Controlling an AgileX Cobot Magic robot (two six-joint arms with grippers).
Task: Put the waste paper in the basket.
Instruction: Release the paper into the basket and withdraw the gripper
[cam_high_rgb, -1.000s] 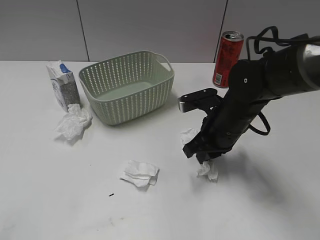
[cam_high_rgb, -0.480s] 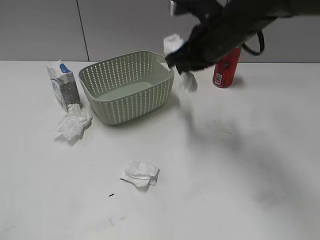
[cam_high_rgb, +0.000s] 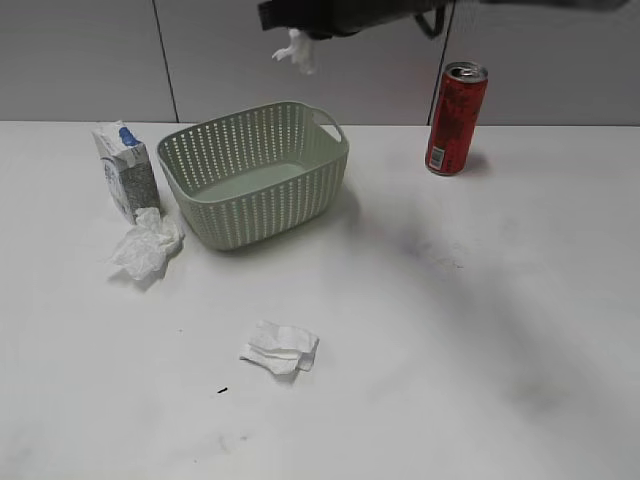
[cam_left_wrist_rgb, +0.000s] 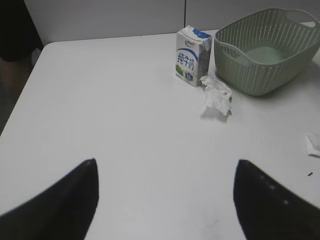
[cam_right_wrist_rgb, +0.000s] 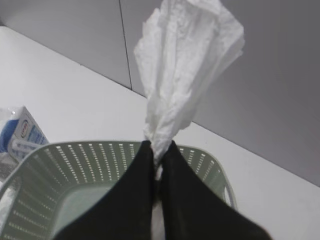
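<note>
Up top in the exterior view, my right arm is cut off by the frame edge; only a dark blurred stretch of it shows, with the right gripper (cam_high_rgb: 297, 28) at its left end. A wad of waste paper (cam_high_rgb: 296, 50) hangs from it, above the back rim of the sage-green basket (cam_high_rgb: 255, 212). The right wrist view confirms the hold: both black fingers (cam_right_wrist_rgb: 135, 200) are pressed together on the twisted end of the tissue, which fans out past the fingertips. Behind them I see the basket's perforated wall and pale floor, though the fingers hide the middle of the floor.

Second wad (cam_high_rgb: 147, 246) lies on the white table (cam_high_rgb: 480, 330), touching or just beside the foot of the upright milk carton (cam_high_rgb: 126, 172), left of the basket. From the left wrist camera the same wad (cam_left_wrist_rgb: 216, 95) sits right in front of the carton (cam_left_wrist_rgb: 192, 56).

Third wad (cam_high_rgb: 281, 347), flatter, lies in the open table area, well apart from the basket. A red drink can (cam_high_rgb: 456, 118) stands at the back right.

Left gripper (cam_left_wrist_rgb: 165, 200): only two dark, out-of-focus fingertips at the bottom corners of its own view, spread wide, nothing between them. I cannot find that arm in the exterior view.
</note>
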